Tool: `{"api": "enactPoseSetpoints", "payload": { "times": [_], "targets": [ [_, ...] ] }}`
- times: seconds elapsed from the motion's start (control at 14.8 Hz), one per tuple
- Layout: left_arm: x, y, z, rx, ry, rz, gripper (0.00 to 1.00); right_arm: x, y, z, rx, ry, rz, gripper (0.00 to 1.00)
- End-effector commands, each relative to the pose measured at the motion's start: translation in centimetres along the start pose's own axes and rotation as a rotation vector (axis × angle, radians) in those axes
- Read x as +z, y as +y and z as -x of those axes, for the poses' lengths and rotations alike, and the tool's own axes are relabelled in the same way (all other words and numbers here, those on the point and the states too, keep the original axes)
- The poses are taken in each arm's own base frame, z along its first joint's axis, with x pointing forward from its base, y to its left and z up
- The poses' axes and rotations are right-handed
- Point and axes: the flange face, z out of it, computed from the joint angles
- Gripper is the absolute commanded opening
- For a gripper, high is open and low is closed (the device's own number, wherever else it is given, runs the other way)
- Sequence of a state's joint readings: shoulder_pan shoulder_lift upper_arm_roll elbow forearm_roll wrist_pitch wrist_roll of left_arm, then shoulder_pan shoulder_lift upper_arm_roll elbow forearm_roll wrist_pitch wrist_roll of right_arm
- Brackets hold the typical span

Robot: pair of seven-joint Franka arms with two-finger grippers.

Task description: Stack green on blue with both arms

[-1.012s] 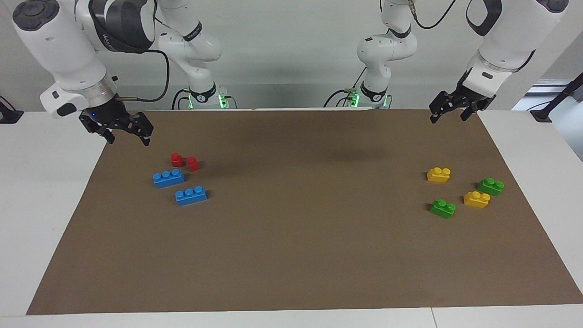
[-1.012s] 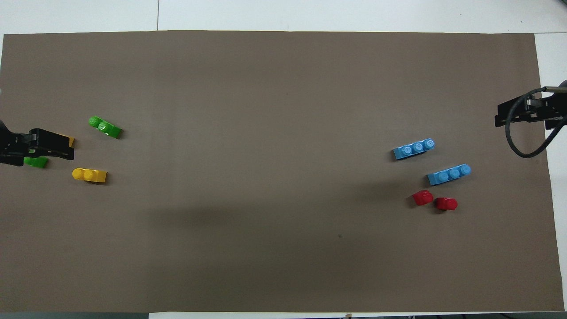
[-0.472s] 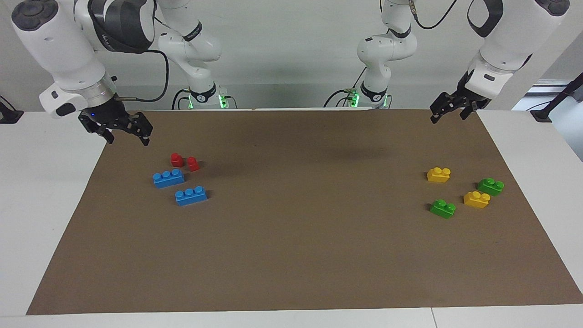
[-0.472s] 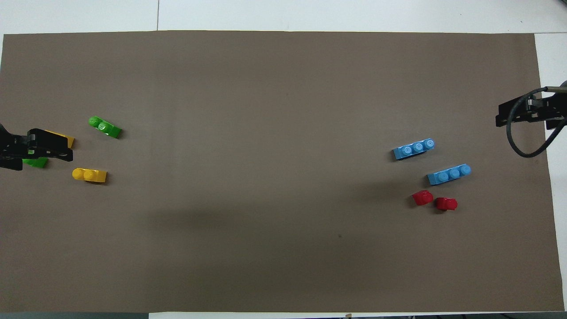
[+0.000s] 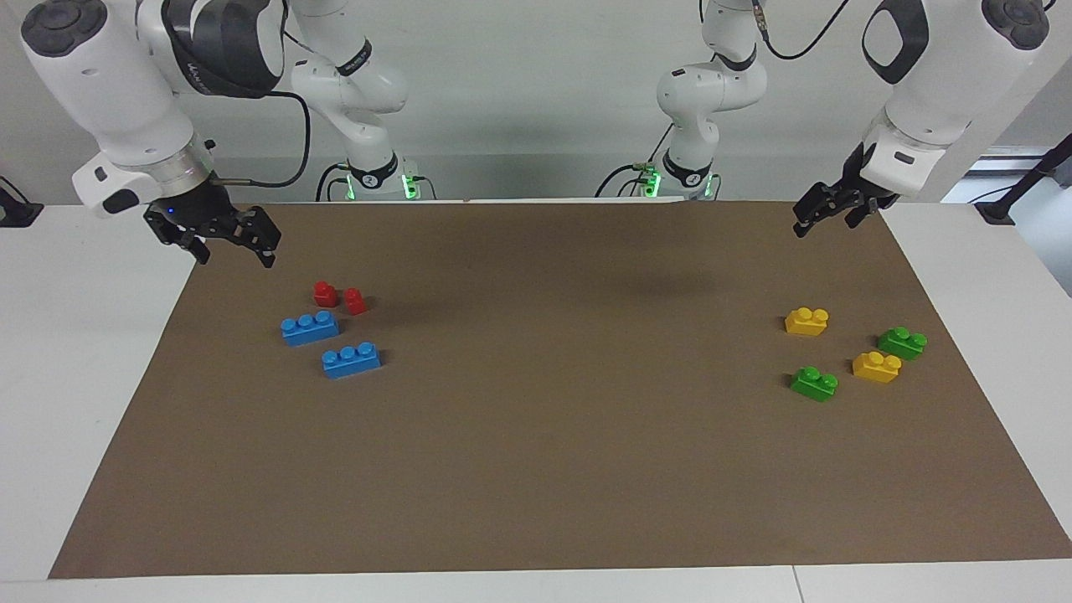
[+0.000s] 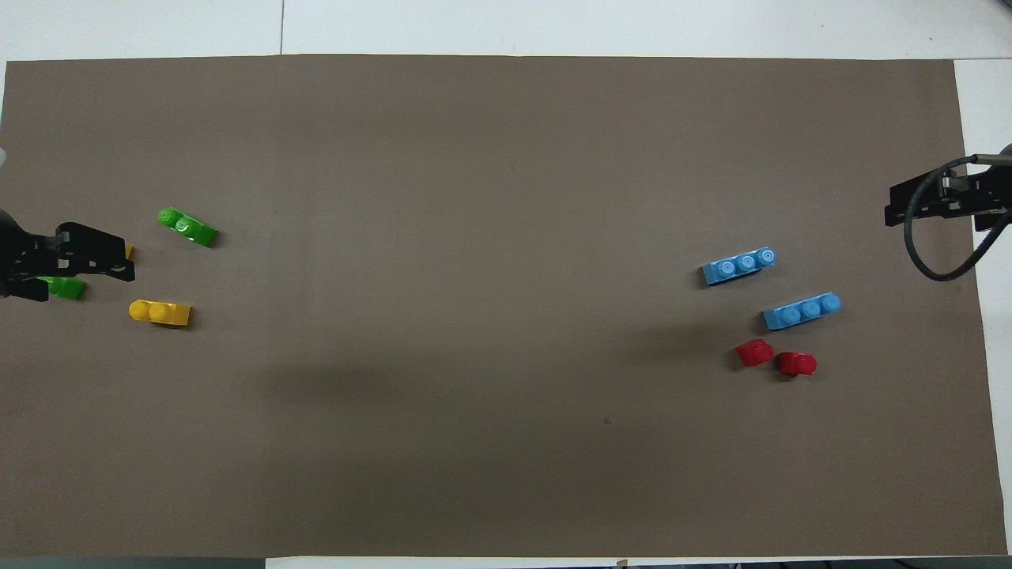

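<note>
Brown mat on table [image 5: 536, 469]: green [image 5: 815, 383] and blue [image 5: 351, 360] well apart, unstacked. Left gripper [image 5: 825, 209] turning slightly above mat's edge, right gripper [image 5: 228, 243] unmoved; jaws spread, empty.

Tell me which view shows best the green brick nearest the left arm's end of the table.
The facing view: that green brick sits fully exposed beside a yellow brick. In the overhead view the raised left end effector covers most of it.
</note>
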State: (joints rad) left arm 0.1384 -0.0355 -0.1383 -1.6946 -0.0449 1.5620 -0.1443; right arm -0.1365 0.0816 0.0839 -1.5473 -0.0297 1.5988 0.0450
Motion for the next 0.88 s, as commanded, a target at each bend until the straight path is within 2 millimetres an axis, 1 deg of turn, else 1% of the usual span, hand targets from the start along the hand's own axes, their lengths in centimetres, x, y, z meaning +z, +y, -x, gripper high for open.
{"api": "enactPoseSetpoints", "payload": {
  "times": [0.0,0.07,0.13,0.2,0.34,0.4,0.47,0.54,0.67,0.81],
  "targets": [
    [1.9,-1.1,-0.8,-0.036,-0.002,0.023,1.0,0.2,0.4,-0.2,-0.008,0.015,0.003,1.0],
    [2.5,-1.2,-1.3,-0.042,-0.003,0.024,1.0,0.1,0.3,-0.4,0.011,0.03,0.001,1.0],
    [3.4,-1.3,-1.8,-0.042,-0.004,0.021,0.99,0.3,0.3,-0.7,0.078,0.041,-0.002,1.0],
    [4.1,-1.5,-2.3,-0.044,0.0,0.019,0.99,0.7,0.5,-1.1,0.181,0.045,-0.008,1.0],
    [5.5,-1.8,-2.8,-0.048,0.02,0.021,1.0,2.7,0.7,-2.5,0.355,0.035,-0.032,1.0],
    [6.2,-2.3,-3.1,-0.058,0.022,0.021,1.0,3.6,1.3,-3.1,0.43,0.027,-0.058,1.0],
    [7.1,-2.5,-3.5,-0.063,0.02,0.022,1.0,4.4,1.7,-3.7,0.503,0.018,-0.086,1.0],
    [7.6,-2.6,-3.9,-0.069,0.017,0.025,1.0,5.1,1.7,-4.1,0.597,0.006,-0.116,1.0],
    [8.8,-3.7,-4.8,-0.166,0.013,0.03,1.0,7.2,1.6,-5.5,0.831,-0.032,-0.182,1.0],
    [10.5,-3.8,-5.9,-0.278,0.012,0.036,1.0,8.9,1.2,-6.3,1.074,-0.098,-0.249,1.0]
  ]
}}
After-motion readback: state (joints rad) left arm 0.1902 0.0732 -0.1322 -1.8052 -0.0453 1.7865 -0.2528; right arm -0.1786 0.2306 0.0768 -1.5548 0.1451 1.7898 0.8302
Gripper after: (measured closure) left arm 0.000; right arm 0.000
